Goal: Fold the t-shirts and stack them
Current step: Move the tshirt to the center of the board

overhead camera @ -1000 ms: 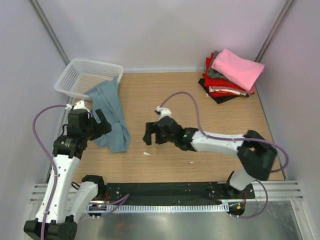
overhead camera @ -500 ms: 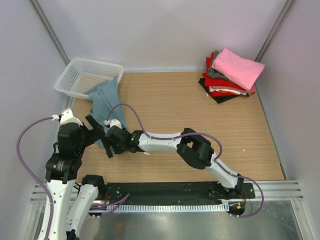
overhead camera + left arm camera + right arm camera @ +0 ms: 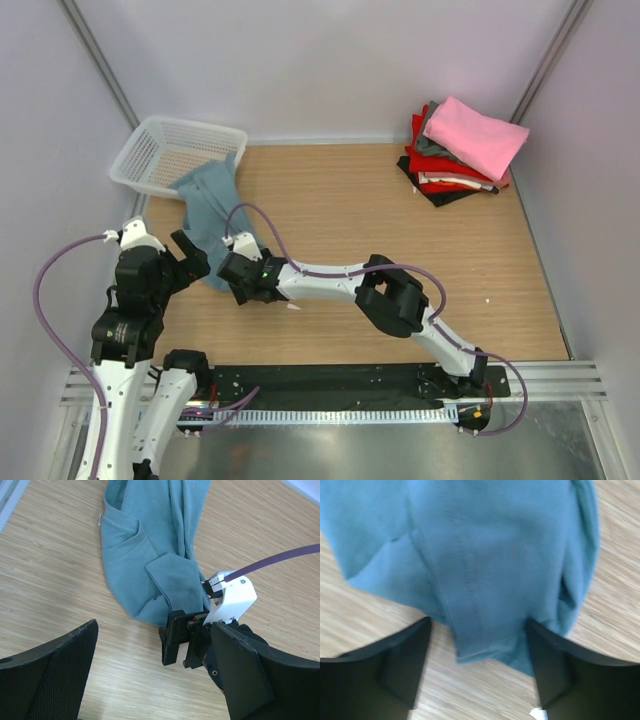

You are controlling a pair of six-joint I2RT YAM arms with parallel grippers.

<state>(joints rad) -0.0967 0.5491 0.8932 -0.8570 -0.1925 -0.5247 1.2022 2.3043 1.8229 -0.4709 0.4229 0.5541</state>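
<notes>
I am hovering the left gripper [image 3: 188, 252], spread and empty, beside the crumpled teal-blue t-shirt [image 3: 210, 210] lying on the table [image 3: 400, 220] below the white lattice basket [image 3: 150, 150], and straddling its near hem with the right gripper [image 3: 477, 665], also spread: grasp step, I judge, next closing squarely on cloth.

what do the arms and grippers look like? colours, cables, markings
The left arm and right arm are white links with black joints. The left gripper and right gripper are black, each with two broad flat fingers. A purple cable loops off each wrist. Small green light near the right wrist. No legible markings.
</notes>
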